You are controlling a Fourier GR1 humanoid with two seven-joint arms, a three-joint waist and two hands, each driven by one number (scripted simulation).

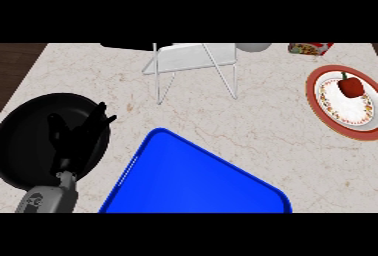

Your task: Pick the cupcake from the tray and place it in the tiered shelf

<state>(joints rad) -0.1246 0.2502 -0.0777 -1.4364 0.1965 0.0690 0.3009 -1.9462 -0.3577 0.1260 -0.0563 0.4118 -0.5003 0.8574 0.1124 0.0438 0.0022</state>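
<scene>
Marble bench [244, 125]. Blue tray [196, 180] at the near edge, centre, its visible surface bare; the cupcake shows nowhere in view. White wire tiered shelf [193, 62] at the far edge. Left robot hand [77, 132] near the left edge, fingers spread and upright, over a black round pan [29, 135]. Patterned plate [347, 102] at the right edge, holding a red pepper [351, 87]. Small patterned box [310, 48] at the far right corner.

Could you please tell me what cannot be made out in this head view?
- Cupcake: not seen on the blue tray, whose near end the lower edge cuts off.
- Right hand: not in view.
- Tiered shelf: its top is cut off at the upper edge.
- Box: cut by the upper edge, print too small.
- Left hand: black against the black pan.
</scene>
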